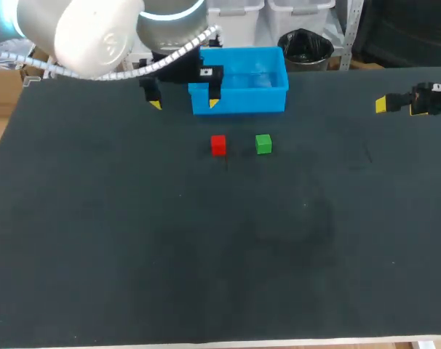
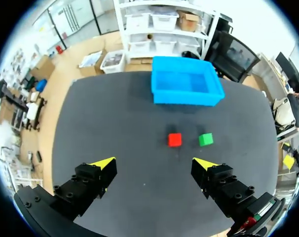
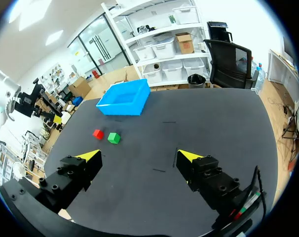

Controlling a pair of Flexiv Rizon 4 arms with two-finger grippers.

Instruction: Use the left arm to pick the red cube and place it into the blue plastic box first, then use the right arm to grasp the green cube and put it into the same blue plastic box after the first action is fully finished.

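A red cube (image 1: 218,145) and a green cube (image 1: 263,144) sit side by side on the black table, the red one to the left. Behind them stands the blue plastic box (image 1: 239,90), with nothing in it. My left gripper (image 1: 185,103) hangs open high over the table, in front of the box's left end. From its wrist, the red cube (image 2: 174,139) lies ahead between the fingers, the green cube (image 2: 205,139) to its right and the box (image 2: 186,87) beyond. My right gripper (image 3: 137,157) stands open at the table's right side; its far-off cubes (image 3: 98,134) (image 3: 113,138) sit ahead to its left.
The black table (image 1: 206,254) stretches wide in front of the cubes. Faint short marks lie on the surface at right of the green cube. My left arm's white body and cable fill the upper left corner of the head view.
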